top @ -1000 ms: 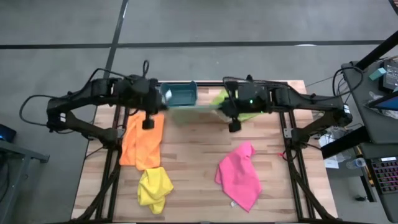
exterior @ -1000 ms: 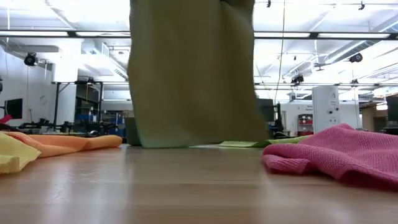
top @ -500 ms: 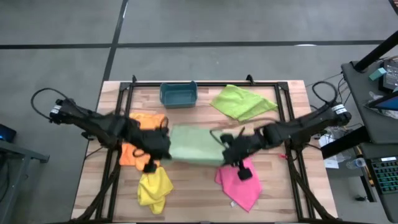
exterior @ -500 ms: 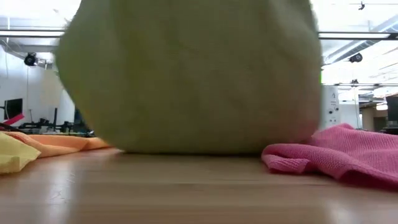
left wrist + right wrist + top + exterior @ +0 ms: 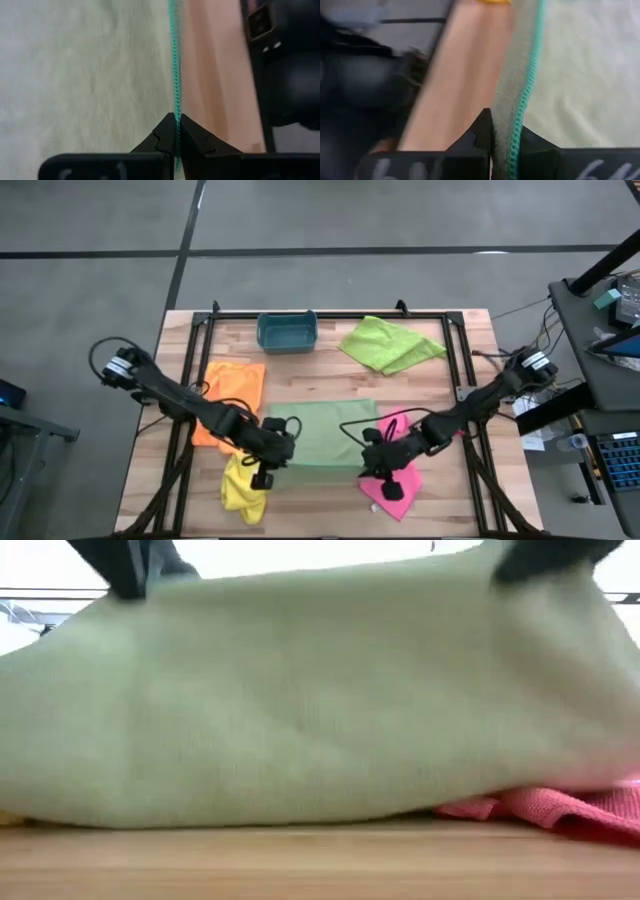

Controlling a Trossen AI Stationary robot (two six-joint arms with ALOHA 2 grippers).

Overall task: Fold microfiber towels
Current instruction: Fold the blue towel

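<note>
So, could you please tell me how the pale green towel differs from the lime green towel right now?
The pale green towel is held spread out in the middle of the table; the lime green towel sits rumpled at the far edge, near the teal bin. The pale one is pinched at its near corners by the left tool and right tool; the lime one is untouched. Both are small soft cloths.

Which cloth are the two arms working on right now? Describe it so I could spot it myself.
Start at the teal bin at the table's far edge and come straight toward the near edge. The pale mint green towel is held mid-table with its near edge up in the air, pinched at its near corners by the left gripper and right gripper. Its neighbours lie crumpled and untouched.
</note>
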